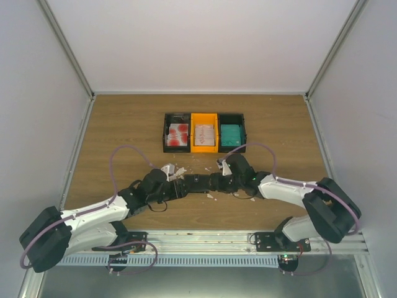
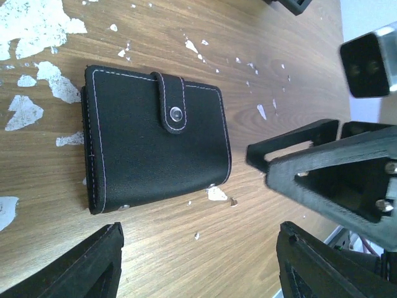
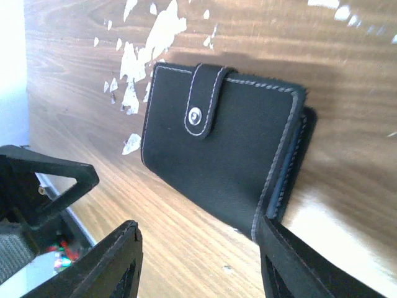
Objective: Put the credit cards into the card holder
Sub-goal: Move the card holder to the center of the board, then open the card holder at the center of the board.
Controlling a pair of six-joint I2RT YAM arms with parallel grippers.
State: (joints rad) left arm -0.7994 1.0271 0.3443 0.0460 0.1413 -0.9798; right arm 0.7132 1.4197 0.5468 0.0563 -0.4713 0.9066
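Observation:
The card holder (image 2: 155,146) is a black stitched wallet lying flat on the wood, its snap tab fastened. In the top view it lies between the two grippers at the table's near middle (image 1: 200,182). My left gripper (image 2: 198,267) is open just short of its long edge, with only bare wood between the fingers. From the other side my right gripper (image 3: 198,261) is open too, and one finger (image 3: 304,267) sits against a corner of the card holder (image 3: 223,161). The credit cards lie in three bins at the back: red-and-white (image 1: 177,133), pale (image 1: 204,133) and teal (image 1: 231,132).
White flaked patches (image 2: 31,25) and small scraps (image 2: 217,194) dot the wood around the holder. The two gripper heads face each other closely; the right one (image 2: 329,180) fills the side of the left wrist view. White walls enclose the table on three sides.

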